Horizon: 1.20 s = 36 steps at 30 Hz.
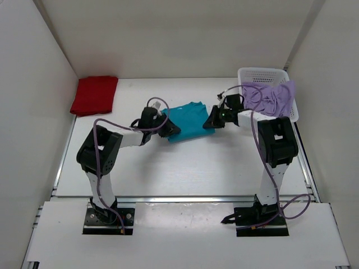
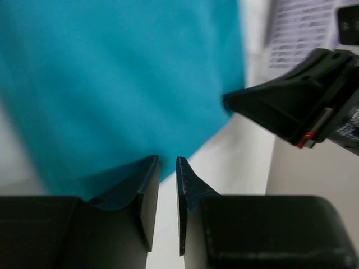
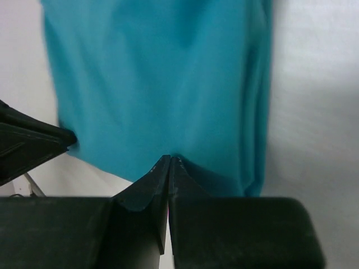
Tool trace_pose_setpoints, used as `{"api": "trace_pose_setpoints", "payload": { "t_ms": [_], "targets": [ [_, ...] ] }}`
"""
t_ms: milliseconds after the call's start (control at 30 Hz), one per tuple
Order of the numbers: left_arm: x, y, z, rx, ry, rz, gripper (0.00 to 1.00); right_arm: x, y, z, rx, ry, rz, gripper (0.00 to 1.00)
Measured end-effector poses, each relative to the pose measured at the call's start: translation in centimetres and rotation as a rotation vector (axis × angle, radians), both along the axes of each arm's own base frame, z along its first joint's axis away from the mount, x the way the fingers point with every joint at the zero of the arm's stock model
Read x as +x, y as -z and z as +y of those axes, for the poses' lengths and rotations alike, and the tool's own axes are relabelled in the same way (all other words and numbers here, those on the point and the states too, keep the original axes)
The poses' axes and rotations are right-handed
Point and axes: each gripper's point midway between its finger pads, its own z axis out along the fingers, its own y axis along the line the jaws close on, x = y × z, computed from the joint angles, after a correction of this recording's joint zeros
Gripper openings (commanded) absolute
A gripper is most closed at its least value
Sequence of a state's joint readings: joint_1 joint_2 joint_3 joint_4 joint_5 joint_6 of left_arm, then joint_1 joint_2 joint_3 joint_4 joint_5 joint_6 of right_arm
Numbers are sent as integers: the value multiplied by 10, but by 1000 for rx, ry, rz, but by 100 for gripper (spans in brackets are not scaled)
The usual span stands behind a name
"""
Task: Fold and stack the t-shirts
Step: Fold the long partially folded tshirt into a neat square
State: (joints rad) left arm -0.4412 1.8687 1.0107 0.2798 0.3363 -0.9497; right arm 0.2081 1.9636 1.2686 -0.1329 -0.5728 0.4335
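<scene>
Two-armed, we are folding the teal-blue shirt [image 1: 190, 117]: right tool [image 3: 169, 158] shut but empty just over its three-o'clock edge, left tool [image 2: 168, 161] barely apart, needing closure.

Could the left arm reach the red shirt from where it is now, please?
Probably yes: the red shirt lies folded at the far left corner, with nothing between it and the left hand, which is at the edge of the teal shirt.
</scene>
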Motion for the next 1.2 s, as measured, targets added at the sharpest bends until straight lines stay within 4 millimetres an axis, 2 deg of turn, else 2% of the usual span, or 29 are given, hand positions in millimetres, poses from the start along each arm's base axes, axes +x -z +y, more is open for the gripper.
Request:
{"api": "trace_pose_setpoints", "payload": {
  "t_ms": [133,167,267,333,500,600,667,733,800,867,900,933,1000,1067,1100,1167,1200],
  "targets": [
    [-35,54,28,37,-29,130,29,-27,34,-9,-6,17,85,0],
    [-41,60,32,25,-29,149,29,-32,41,-11,-1,23,98,0],
    [-50,57,37,5,-26,126,31,-40,42,-9,32,25,74,0],
    [-64,58,42,3,-22,129,32,-52,41,-8,34,19,64,0],
    [-91,46,52,-3,-3,112,36,-72,32,-7,32,5,65,11],
    [-86,26,56,-17,-10,53,34,-61,12,-7,42,5,20,11],
    [-80,17,59,-13,-17,23,31,-42,-3,-3,49,-3,-19,10],
    [-72,15,64,-4,-29,8,35,-17,-17,4,64,-12,-66,7],
    [-65,19,69,7,-40,7,45,8,-23,10,76,-21,-97,5],
    [-59,27,73,16,-46,23,57,27,-18,14,86,-26,-98,4],
    [-57,32,74,23,-48,37,67,35,-11,16,90,-30,-88,2],
    [-55,37,76,32,-48,46,75,41,-2,17,91,-31,-70,1],
    [-51,44,77,42,-47,61,85,50,18,19,89,-33,-27,0],
    [-45,39,73,33,-33,44,88,53,36,21,87,-39,23,0],
    [-42,37,72,32,-29,37,88,53,38,23,100,-49,37,1],
    [-39,39,71,32,-23,37,87,56,32,25,102,-55,41,8],
    [-37,39,71,29,-21,39,86,58,28,26,99,-59,35,15]
  ]
}}
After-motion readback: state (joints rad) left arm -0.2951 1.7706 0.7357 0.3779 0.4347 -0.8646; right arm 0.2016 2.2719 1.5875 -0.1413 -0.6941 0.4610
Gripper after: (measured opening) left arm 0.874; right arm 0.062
